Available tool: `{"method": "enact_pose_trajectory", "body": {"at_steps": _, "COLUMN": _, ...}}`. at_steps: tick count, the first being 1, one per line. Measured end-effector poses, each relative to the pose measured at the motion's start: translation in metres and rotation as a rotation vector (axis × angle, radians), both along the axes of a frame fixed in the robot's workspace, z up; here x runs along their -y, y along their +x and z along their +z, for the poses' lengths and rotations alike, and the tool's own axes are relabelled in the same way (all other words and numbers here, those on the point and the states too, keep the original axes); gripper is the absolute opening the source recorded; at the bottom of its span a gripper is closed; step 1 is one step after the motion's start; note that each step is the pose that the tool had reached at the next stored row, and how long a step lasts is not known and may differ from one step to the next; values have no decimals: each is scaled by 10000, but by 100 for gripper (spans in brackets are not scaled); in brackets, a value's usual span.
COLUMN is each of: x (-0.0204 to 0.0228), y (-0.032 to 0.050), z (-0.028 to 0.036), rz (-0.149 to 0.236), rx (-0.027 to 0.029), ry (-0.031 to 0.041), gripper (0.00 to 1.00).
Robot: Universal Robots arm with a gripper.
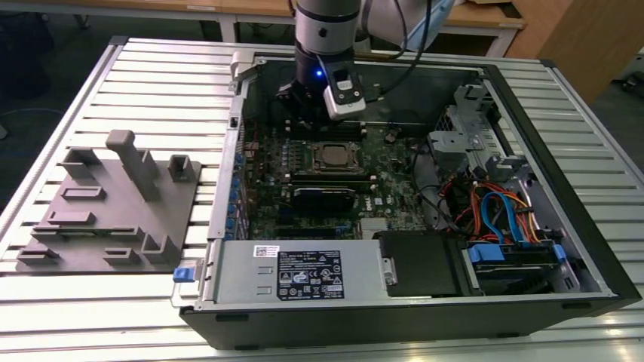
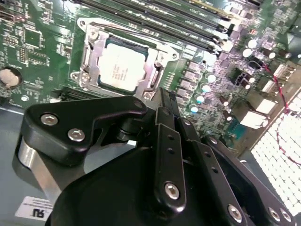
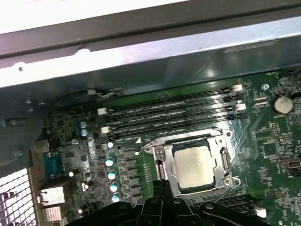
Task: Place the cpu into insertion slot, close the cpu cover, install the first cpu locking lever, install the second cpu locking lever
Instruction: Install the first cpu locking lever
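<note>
Silver-grey cpu (image 2: 121,66) lies in the insertion slot (image 2: 136,45) under the cpu cover (image 2: 91,56); the pincer (image 2: 168,96), fingers seemingly together, hangs just beside it, where a slip could gouge the green board (image 2: 42,52).

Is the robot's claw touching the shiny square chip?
Apart. In the second wrist view the cpu shows its whole face bare, and the gripper ends outside the cpu cover.
</note>
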State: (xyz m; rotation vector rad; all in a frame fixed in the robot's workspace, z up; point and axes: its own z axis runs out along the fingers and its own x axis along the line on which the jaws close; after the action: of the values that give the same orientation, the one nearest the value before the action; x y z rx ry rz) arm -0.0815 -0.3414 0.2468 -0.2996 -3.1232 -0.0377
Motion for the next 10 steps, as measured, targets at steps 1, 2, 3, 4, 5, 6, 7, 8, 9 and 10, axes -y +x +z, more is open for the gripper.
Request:
{"method": "enact_pose_trajectory", "body": {"at_steps": 1, "x": 0, "y": 0, "z": 0, "rz": 1, "rx": 1, "ry": 0, "gripper": 11}}
{"method": "enact_pose_trajectory", "body": {"at_steps": 2, "x": 0, "y": -2, "z": 0, "rz": 1, "rx": 0, "ry": 0, "gripper": 11}}
{"method": "enact_pose_trajectory", "body": {"at_steps": 3, "x": 0, "y": -4, "z": 0, "rz": 1, "rx": 0, "ry": 0, "gripper": 11}}
{"method": "enact_pose_trajectory", "body": {"at_steps": 4, "x": 0, "y": -4, "z": 0, "rz": 1, "rx": 0, "ry": -1, "gripper": 11}}
{"method": "enact_pose_trajectory", "body": {"at_steps": 5, "x": 0, "y": -4, "z": 0, "rz": 1, "rx": 1, "ry": 0, "gripper": 11}}
{"method": "enact_pose_trajectory", "body": {"at_steps": 6, "x": 0, "y": -4, "z": 0, "rz": 1, "rx": 0, "ry": 0, "gripper": 11}}
{"method": "enact_pose_trajectory", "body": {"at_steps": 7, "x": 0, "y": -4, "z": 0, "rz": 1, "rx": 0, "ry": 0, "gripper": 11}}
{"method": "enact_pose_trajectory", "body": {"at_steps": 8, "x": 0, "y": -4, "z": 0, "rz": 1, "rx": 1, "ry": 0, "gripper": 11}}
{"method": "enact_pose_trajectory", "body": {"at_steps": 9, "x": 0, "y": -4, "z": 0, "rz": 1, "rx": 0, "ry": 0, "gripper": 11}}
{"method": "enact_pose_trajectory", "body": {"at_steps": 10, "x": 0, "y": -4, "z": 0, "rz": 1, "rx": 1, "ry": 0, "gripper": 11}}
